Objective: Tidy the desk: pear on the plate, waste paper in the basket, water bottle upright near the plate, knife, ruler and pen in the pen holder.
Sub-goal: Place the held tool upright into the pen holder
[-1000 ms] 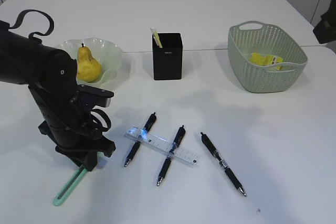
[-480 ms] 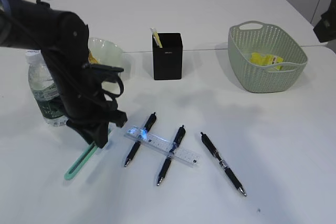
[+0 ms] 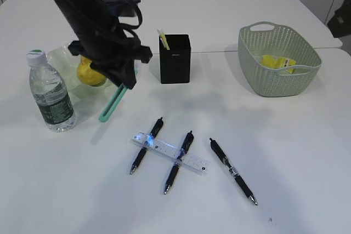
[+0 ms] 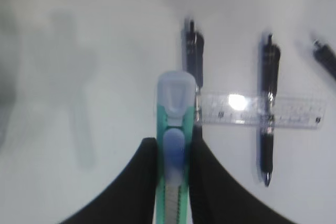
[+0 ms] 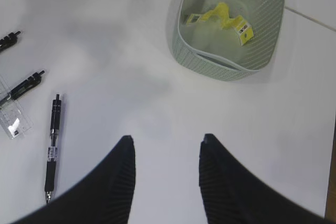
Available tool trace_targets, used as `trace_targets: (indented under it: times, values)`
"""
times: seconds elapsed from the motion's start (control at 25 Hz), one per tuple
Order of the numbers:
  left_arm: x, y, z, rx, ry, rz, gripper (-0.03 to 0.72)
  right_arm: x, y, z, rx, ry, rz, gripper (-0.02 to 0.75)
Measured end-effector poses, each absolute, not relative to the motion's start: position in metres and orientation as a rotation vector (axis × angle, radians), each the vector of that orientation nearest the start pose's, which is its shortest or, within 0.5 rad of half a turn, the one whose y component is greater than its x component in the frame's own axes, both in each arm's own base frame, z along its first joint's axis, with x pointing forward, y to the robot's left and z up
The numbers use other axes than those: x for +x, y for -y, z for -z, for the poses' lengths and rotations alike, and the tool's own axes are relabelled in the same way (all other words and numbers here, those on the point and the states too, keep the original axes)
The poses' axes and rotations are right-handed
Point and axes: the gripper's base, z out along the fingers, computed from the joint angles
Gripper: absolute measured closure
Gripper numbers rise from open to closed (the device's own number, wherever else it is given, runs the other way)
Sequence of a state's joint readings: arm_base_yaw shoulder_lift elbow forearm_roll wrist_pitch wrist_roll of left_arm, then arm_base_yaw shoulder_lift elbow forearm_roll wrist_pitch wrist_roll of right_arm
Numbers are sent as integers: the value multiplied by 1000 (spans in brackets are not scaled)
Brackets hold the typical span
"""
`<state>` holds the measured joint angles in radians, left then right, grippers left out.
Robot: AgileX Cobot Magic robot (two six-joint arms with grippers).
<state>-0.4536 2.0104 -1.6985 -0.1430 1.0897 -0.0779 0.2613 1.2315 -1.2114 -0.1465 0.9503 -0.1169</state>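
Observation:
My left gripper (image 3: 123, 78) is shut on a green utility knife (image 3: 111, 106) and holds it in the air, slanting down to the left, left of the black pen holder (image 3: 175, 58). In the left wrist view the knife (image 4: 175, 114) sits between the jaws of the gripper (image 4: 173, 148). The yellow pear (image 3: 89, 73) lies on the pale green plate (image 3: 59, 58), partly behind the arm. The water bottle (image 3: 50, 94) stands upright beside the plate. Three black pens (image 3: 146, 145) (image 3: 179, 161) (image 3: 232, 171) and a clear ruler (image 3: 170, 153) lie on the table. My right gripper (image 5: 165, 145) is open and empty above bare table.
The green basket (image 3: 307, 69) at the right holds yellow waste paper (image 3: 277, 62); it also shows in the right wrist view (image 5: 181, 40). A yellow-tipped item (image 3: 163, 39) stands in the pen holder. The ruler (image 4: 260, 109) lies across two pens below the knife.
My left arm has lifted the knife off the front-left table and carried it up and right toward the pen holder. The bottle has come into view.

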Motion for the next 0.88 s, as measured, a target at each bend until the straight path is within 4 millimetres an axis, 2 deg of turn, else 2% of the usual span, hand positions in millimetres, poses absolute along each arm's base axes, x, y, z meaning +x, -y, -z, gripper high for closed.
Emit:
trace_targets:
  times: [0.2,0.6,0.88]
  values:
    - [401,205,-266,435,-2633,325,585,245,-54,-373,-506,-2367,116,404]
    - [434,214,-288,371,-2174,355,585,248,-56,-376,-499,-2314,108,404]
    - [448,220,-282,335,-2039,384,585,252,-58,-381,-482,-2245,94,404]
